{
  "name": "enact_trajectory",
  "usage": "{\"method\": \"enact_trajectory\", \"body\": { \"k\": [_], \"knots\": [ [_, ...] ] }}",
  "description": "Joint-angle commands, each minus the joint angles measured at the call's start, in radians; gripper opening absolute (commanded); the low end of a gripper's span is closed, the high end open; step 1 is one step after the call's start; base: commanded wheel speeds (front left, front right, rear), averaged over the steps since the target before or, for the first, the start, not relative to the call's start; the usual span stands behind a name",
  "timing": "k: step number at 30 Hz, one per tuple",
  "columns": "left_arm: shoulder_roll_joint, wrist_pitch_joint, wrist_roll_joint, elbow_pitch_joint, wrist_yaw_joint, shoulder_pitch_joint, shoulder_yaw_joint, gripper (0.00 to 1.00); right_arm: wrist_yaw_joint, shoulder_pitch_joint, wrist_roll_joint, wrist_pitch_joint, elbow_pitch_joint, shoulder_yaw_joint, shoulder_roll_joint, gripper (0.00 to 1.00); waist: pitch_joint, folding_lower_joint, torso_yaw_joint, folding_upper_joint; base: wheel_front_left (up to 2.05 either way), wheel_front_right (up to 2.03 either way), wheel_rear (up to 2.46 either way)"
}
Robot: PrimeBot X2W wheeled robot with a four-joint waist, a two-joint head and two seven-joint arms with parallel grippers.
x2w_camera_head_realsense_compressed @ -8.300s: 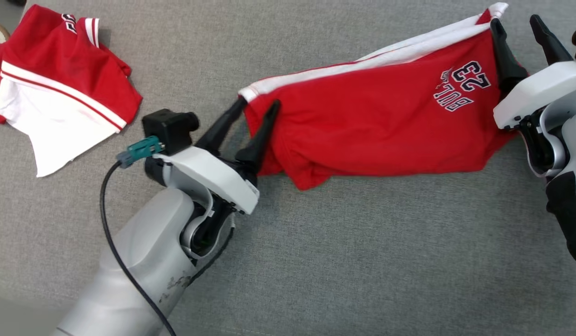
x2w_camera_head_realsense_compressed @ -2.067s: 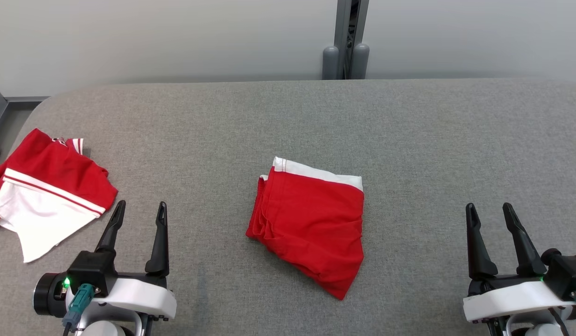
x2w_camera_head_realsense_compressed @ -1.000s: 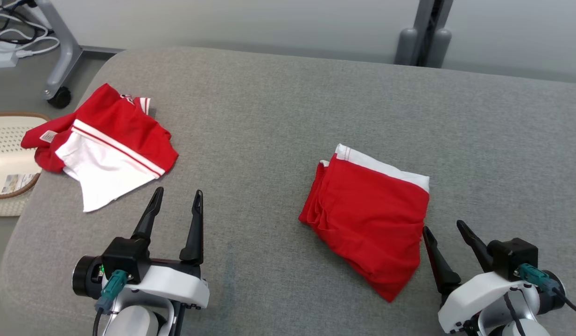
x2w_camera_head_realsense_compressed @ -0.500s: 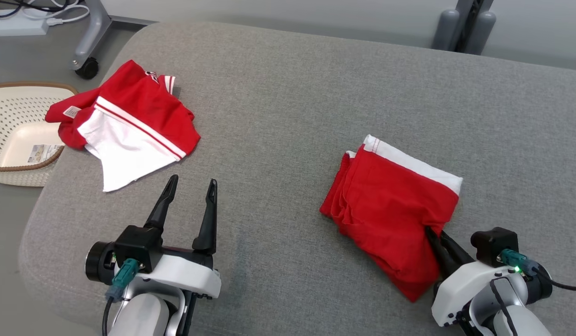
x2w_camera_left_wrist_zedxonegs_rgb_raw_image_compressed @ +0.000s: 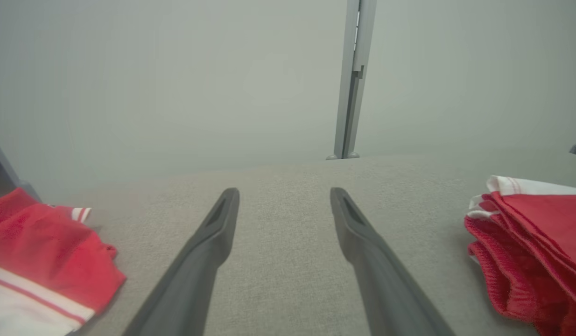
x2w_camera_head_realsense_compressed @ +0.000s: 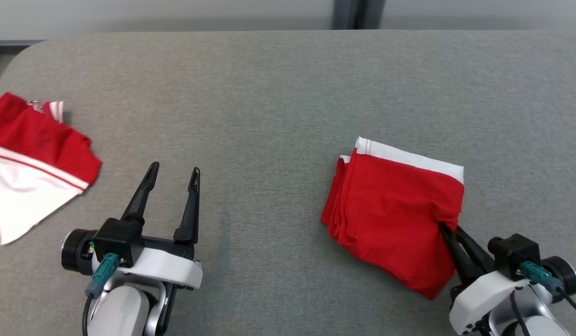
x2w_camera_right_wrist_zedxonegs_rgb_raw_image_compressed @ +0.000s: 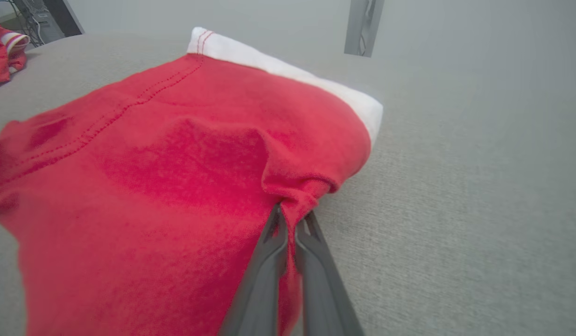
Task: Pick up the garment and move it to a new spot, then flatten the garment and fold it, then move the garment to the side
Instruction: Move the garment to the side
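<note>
The garment (x2w_camera_head_realsense_compressed: pixel 395 210) is a red piece with a white band, folded into a thick square on the grey padded table (x2w_camera_head_realsense_compressed: pixel 278 93). It lies right of centre, its white band toward the back. My right gripper (x2w_camera_head_realsense_compressed: pixel 444 227) is shut on the garment's right edge, and the wrist view shows the red cloth (x2w_camera_right_wrist_zedxonegs_rgb_raw_image_compressed: pixel 185 163) bunched and pinched at the fingertips of that gripper (x2w_camera_right_wrist_zedxonegs_rgb_raw_image_compressed: pixel 291 214). My left gripper (x2w_camera_head_realsense_compressed: pixel 174 169) hovers open over bare table at the lower left, well apart from the garment (x2w_camera_left_wrist_zedxonegs_rgb_raw_image_compressed: pixel 535 252). Nothing sits between the open fingers of the left gripper (x2w_camera_left_wrist_zedxonegs_rgb_raw_image_compressed: pixel 284 196).
A second red and white garment (x2w_camera_head_realsense_compressed: pixel 31 158) (x2w_camera_left_wrist_zedxonegs_rgb_raw_image_compressed: pixel 40 270) lies spread at the table's left edge, also seen beside the left fingers. A grey post (x2w_camera_left_wrist_zedxonegs_rgb_raw_image_compressed: pixel 351 79) stands behind the table's far edge against a pale wall.
My right gripper has reached in and shut on the folded garment's right edge. The head camera swung, so the whole picture shifted. The left gripper has stayed open.
</note>
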Motion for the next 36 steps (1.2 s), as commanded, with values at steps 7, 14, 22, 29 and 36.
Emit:
{"method": "enact_trajectory", "body": {
  "k": [7,14,22,29,36],
  "knots": [
    [0.044,0.025,0.02,-0.042,-0.004,-0.047,0.003,1.0,0.0,0.036,-0.043,0.002,-0.063,-0.093,-0.075,0.0,0.068,0.0,-0.219,-0.0001,0.0,0.0,0.0],
    [0.053,0.048,0.029,-0.067,-0.012,-0.086,-0.013,1.0,0.0,-0.08,-0.07,-0.026,-0.004,-0.14,-0.188,0.0,0.119,0.0,-0.264,-0.0001,0.0,0.0,0.0],
    [0.053,0.067,0.048,-0.092,-0.027,-0.162,-0.047,1.0,0.0,-0.345,-0.11,-0.098,0.236,-0.11,-0.32,0.0,0.199,0.0,-0.264,-0.0001,0.0,0.0,0.0],
    [0.049,0.071,0.061,-0.099,-0.034,-0.213,-0.07,1.0,0.0,-0.511,-0.13,-0.153,0.45,-0.091,-0.372,0.0,0.255,0.0,-0.259,-0.0001,0.0,0.0,0.0],
    [0.055,0.071,0.062,-0.093,-0.042,-0.245,-0.079,1.0,0.0,-0.616,-0.167,-0.208,0.614,-0.124,-0.352,1.0,0.287,0.0,-0.261,-0.0001,0.0,0.0,0.0]
  ]
}}
